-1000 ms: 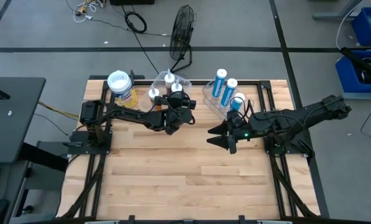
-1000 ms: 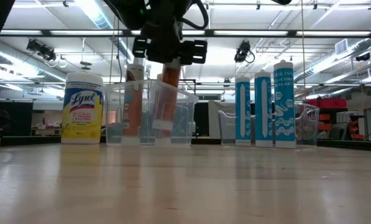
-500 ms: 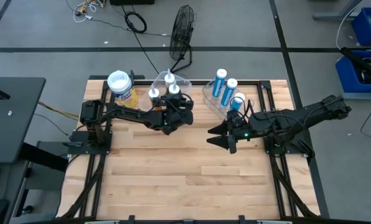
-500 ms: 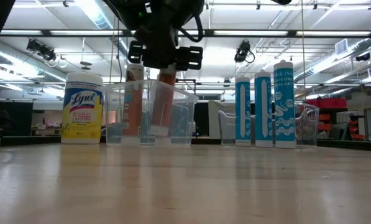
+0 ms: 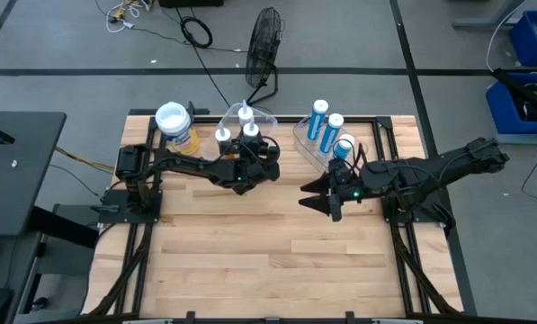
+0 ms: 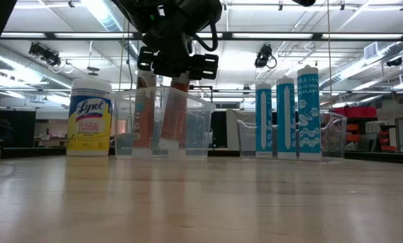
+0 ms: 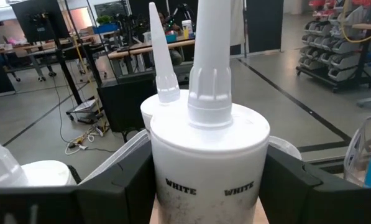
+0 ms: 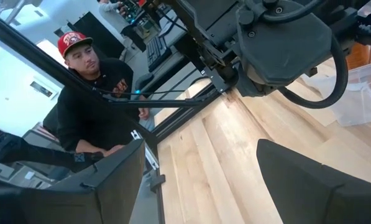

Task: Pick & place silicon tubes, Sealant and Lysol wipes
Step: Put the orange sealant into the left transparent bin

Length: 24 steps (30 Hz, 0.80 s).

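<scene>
From above, the left gripper point(image 5: 247, 160) clamps a white tube point(image 5: 250, 132) upright in the left bin point(image 5: 266, 118); three blue tubes point(image 5: 319, 110) sit in theirs. Low down, the wipes point(image 6: 90, 116) stand outside, unplaced. The right gripper point(image 5: 325, 200) idles, fingers apart.

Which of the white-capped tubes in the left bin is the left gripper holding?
The white tube nearest the table's middle, clamped between the left gripper fingers; the other two stand free behind it in the clear bin.
</scene>
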Tool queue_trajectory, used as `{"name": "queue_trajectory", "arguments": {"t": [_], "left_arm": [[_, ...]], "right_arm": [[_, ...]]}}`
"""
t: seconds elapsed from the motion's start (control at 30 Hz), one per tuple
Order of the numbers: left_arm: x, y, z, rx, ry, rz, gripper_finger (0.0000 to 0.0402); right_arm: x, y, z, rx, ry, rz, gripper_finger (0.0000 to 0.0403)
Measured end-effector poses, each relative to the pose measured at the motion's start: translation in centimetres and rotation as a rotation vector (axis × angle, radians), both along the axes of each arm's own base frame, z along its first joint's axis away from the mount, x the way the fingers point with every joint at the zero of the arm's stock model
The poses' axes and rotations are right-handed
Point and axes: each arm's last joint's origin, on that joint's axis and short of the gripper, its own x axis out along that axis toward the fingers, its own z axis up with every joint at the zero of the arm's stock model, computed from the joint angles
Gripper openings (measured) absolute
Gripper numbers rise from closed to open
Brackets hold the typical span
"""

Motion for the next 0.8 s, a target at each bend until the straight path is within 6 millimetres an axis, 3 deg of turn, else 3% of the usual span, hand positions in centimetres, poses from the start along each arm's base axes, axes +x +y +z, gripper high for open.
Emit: {"name": "queue_trajectory", "arguments": {"t": [0.8], "left_arm": [[-0.54,0.17,-0.68,-0.027,-0.012,-0.002,0.0227]], "right_arm": [[0.02,-0.15,-0.05,0.002,0.007,-0.004,0.0311]]}}
